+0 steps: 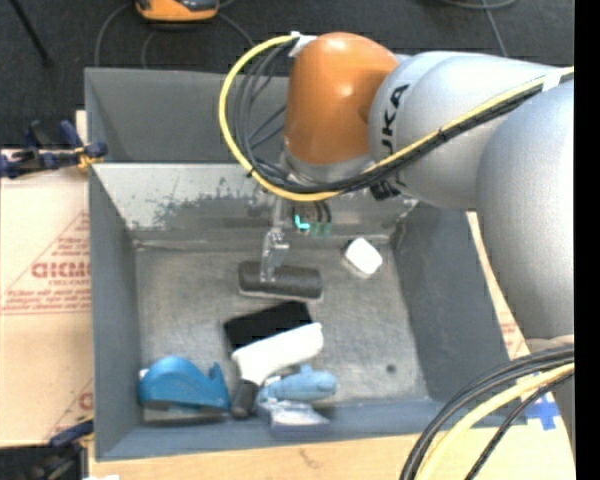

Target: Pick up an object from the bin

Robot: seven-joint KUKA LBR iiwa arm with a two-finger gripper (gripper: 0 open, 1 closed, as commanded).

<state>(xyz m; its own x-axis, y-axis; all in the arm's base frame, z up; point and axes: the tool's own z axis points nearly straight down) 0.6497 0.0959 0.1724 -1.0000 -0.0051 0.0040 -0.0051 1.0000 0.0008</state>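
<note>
- The grey arm (460, 118), orange-capped at the wrist, reaches in from the right and points down.
- Its gripper (274, 264) is down at a dark oblong block (285, 283) at mid-bin; how far open it is cannot be told.
- A black slab (265, 322) and a white roll (278, 351) lie near.

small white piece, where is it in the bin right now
In the camera view the small white piece lies near the bin's back wall, just right of the gripper and the dark grey block under it.
</note>
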